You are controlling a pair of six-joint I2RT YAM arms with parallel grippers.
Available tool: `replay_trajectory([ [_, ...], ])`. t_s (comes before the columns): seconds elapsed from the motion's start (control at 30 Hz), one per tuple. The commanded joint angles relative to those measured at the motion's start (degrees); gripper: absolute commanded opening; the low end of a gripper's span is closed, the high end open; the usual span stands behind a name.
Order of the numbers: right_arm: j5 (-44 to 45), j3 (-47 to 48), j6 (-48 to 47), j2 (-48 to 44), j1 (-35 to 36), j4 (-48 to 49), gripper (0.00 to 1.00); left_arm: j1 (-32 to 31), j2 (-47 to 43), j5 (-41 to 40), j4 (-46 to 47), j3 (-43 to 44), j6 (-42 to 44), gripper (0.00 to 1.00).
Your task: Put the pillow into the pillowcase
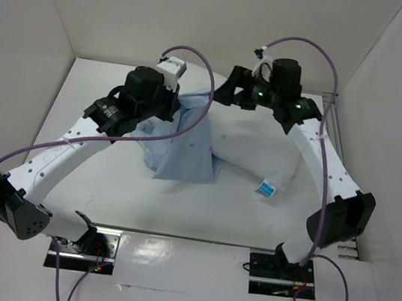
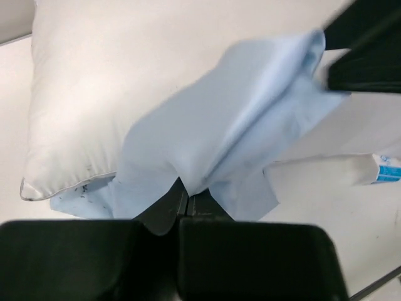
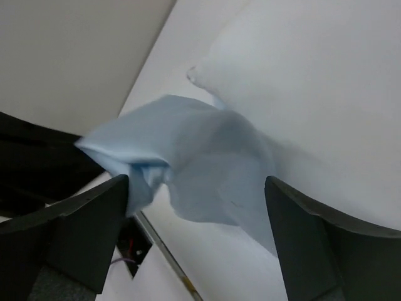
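Observation:
The white pillow [image 1: 257, 153] lies flat in the middle of the table, its blue-and-white tag [image 1: 267, 188] at the near edge. The light blue pillowcase [image 1: 183, 144] hangs over the pillow's left end. My left gripper [image 1: 175, 106] is shut on a fold of the pillowcase [image 2: 207, 144] and holds it lifted above the pillow [image 2: 88, 94]. My right gripper [image 1: 229, 90] is wide open just right of the raised cloth. In the right wrist view the pillowcase [image 3: 188, 157] bunches between its open fingers [image 3: 94, 226], near the left one, over the pillow [image 3: 313, 81].
White walls enclose the table at the back and on both sides. The right gripper's dark fingers [image 2: 363, 50] show close to the cloth in the left wrist view. The arm bases [image 1: 89, 243] sit at the near edge.

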Motion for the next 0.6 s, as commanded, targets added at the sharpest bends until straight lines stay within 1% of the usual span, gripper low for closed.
replay_trajectory([
  [0.0,1.48,-5.63,0.05,-10.19,-6.12,0.03,0.96,3.48,-3.44,5.02,3.84,2.21,-2.22,0.0],
  [0.03,1.48,-9.13,0.05,-11.61,-7.1,0.03,0.96,4.2,-3.45,6.0,3.85,2.21,-2.93,0.0],
  [0.07,4.35,-10.56,-0.82,-12.84,-7.11,-0.67,0.98,4.81,-3.45,7.92,3.85,3.08,-2.93,0.0],
  [0.1,5.33,-11.96,-1.96,-14.94,-7.11,-1.46,0.98,5.34,-2.14,8.64,3.85,4.31,-3.54,0.0],
  [0.13,5.34,-15.81,-1.97,-15.92,-6.24,-1.47,0.98,6.22,-1.61,9.43,3.85,5.02,-3.55,0.0],
  [0.2,7.88,-20.22,-1.45,-17.86,-3.61,-0.16,0.99,6.75,-0.38,10.75,3.85,6.68,-4.16,0.0],
  [0.23,9.46,-22.5,-0.66,-19.87,1.1,2.63,0.99,7.27,0.33,11.62,3.85,8.52,-4.16,0.0],
  [0.27,11.47,-27.4,0.31,-20.84,3.93,4.58,0.99,7.28,1.73,11.63,3.32,9.41,-4.16,0.0],
  [0.3,14.97,-31.62,2.49,-22.25,9.36,8.42,0.99,7.98,2.96,12.16,2.71,11.24,-4.16,0.0],
  [0.33,17.1,-33.4,3.73,-22.78,12.02,10.2,0.99,7.98,2.97,12.16,2.18,12.22,-4.16,0.0],
  [0.4,23.58,-36.14,5.58,-22.79,17.03,13.54,0.99,8.6,4.2,12.77,1.57,13.8,-4.69,0.0],
  [0.43,26.41,-36.76,6.2,-22.79,22.19,14.43,0.99,9.12,4.98,12.78,1.56,15.03,-4.69,0.0],
  [0.5,32.38,-37.29,6.21,-22.26,27.84,17.77,0.99,9.13,5.77,13.39,0.94,16.27,-4.69,0.0],
  [0.53,39.46,-37.29,6.73,-21.48,30.48,18.47,0.99,9.13,6.39,13.39,0.34,16.88,-5.21,0.0],
  [0.57,41.71,-37.9,7.26,-20.34,34.33,21.09,0.99,9.13,6.4,13.39,0.33,17.5,-5.22,0.0],
])
